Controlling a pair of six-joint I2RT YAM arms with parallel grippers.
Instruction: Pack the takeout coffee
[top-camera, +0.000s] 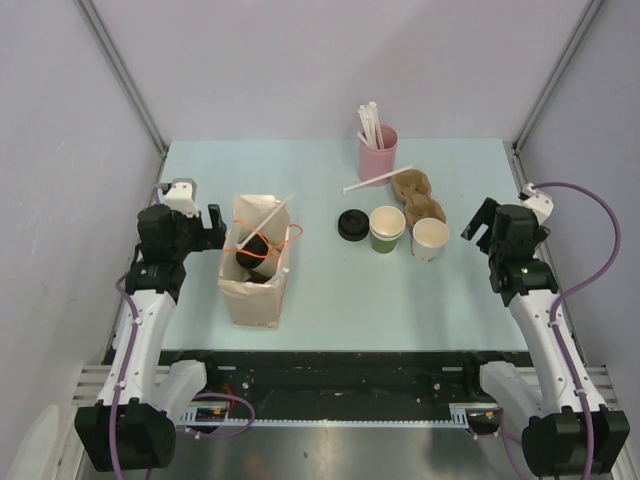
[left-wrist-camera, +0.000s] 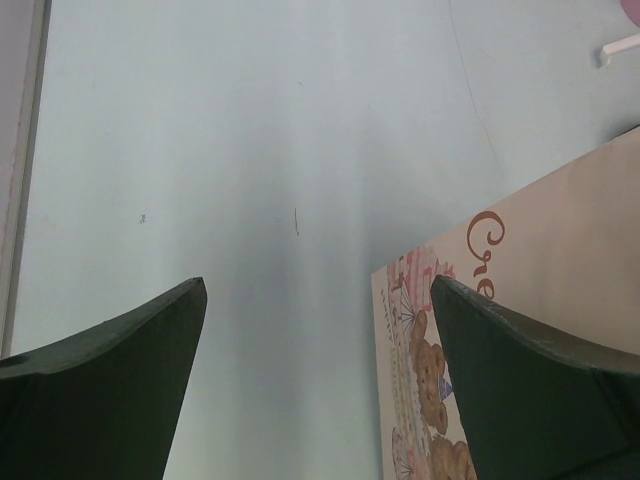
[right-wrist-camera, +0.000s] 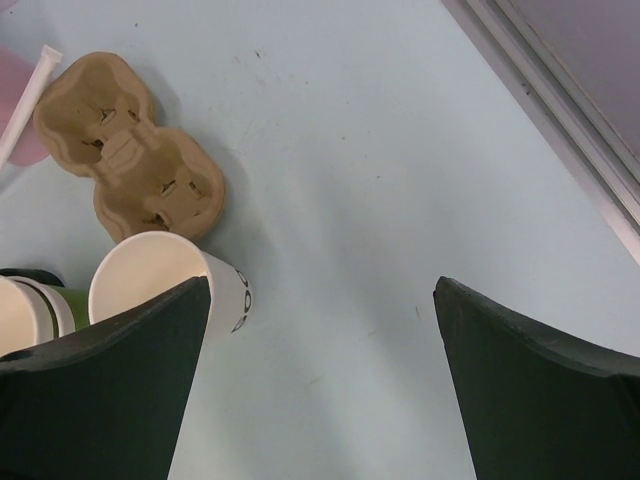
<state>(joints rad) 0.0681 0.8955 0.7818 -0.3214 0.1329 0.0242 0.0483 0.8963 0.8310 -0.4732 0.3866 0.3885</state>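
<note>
Green cup (top-camera: 387, 232) just beside white cup (top-camera: 430, 239), perhaps in contact

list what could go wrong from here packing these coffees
The green cup and white cup stand unlidded, so a squeeze may crush or tip them.
They sit close together; the open right gripper reaching for one might knock the other.
The paper bag already holds a dark item and a straw, so room looks tight.

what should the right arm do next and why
Probably ease the right end effector left toward the white cup: its jaws are open and empty, that cup is nearest, and both it and the green cup stand lidless outside the carrier.
</note>
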